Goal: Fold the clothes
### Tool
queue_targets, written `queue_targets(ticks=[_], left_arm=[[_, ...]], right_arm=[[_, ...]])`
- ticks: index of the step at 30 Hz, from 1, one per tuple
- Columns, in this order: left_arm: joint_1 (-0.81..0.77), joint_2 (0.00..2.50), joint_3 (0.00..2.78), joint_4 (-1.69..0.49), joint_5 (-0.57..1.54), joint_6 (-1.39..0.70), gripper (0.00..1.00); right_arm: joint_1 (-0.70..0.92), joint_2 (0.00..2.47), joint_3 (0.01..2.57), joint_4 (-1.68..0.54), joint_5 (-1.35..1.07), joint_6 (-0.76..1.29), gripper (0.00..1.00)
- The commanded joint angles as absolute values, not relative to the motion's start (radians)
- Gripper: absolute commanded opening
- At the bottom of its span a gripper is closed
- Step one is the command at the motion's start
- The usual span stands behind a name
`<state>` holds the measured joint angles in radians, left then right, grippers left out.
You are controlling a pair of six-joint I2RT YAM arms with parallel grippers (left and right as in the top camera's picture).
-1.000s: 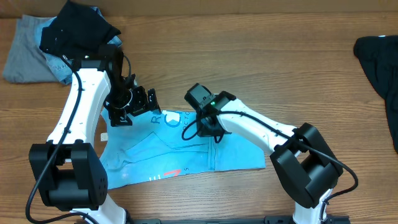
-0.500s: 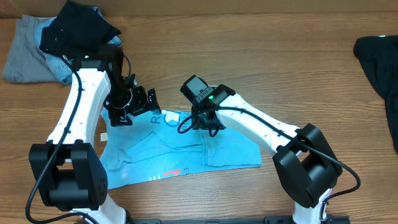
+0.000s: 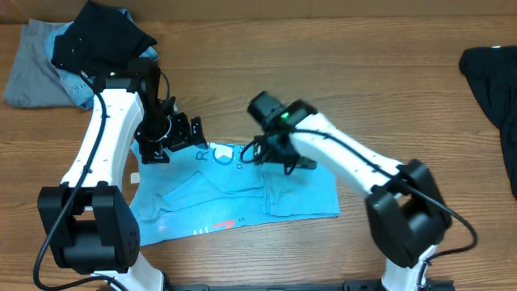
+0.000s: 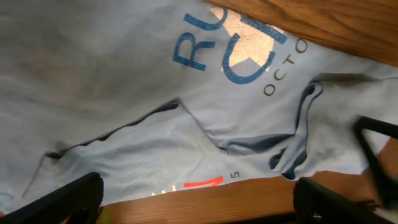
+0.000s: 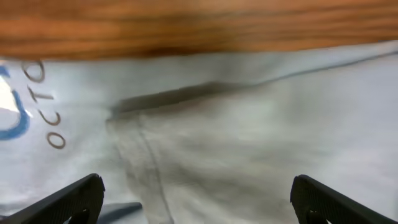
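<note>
light blue t-shirt (image 3: 242,194): lying rumpled near the front edge, left of centre
left gripper (image 3: 187,133): fingers wide apart, by the shirt's far left corner
right gripper (image 5: 199,202): fingers wide apart, low over the shirt's far edge
clothes pile (image 3: 48,73): far left corner

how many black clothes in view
2. One black garment tops the pile at the top left; the other lies at the right edge, partly cut off. Others may be hidden.

What we cannot see
The right arm (image 3: 347,155) hides part of the T-shirt (image 3: 190,202) from us; the black garment (image 3: 493,81) runs off the edge.
</note>
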<state>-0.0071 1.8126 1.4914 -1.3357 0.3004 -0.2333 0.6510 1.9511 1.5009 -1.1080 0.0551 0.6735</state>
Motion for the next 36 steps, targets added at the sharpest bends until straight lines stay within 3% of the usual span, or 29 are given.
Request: queue_targets(ticks=[1, 7, 18, 26, 36], left_arm=[[-0.013, 1.805, 1.487, -1.334, 0.212, -0.218, 1.0], [0.036, 1.805, 1.487, -1.337, -0.046, -0.43, 1.0], [0.262, 1.806, 1.471, -1.33, -0.047, -0.326, 1.0], [0.381, 1.806, 1.354, -1.282, 0.163, -0.122, 1.0], [0.383, 1.806, 1.108, -1.015, 0.255, -0.108, 1.0]], right_arm=[[0.564, 1.819, 1.605, -1.203, 0.063, 0.682, 1.0], [0.391, 1.76, 1.635, -1.367, 0.101, 0.673, 1.0], [0.166, 1.764, 1.628, -1.427, 0.138, 0.673, 1.0], [0.151, 1.764, 1.605, -1.38, 0.138, 0.674, 1.0], [0.151, 1.764, 1.528, -1.336, 0.13, 0.674, 1.0]])
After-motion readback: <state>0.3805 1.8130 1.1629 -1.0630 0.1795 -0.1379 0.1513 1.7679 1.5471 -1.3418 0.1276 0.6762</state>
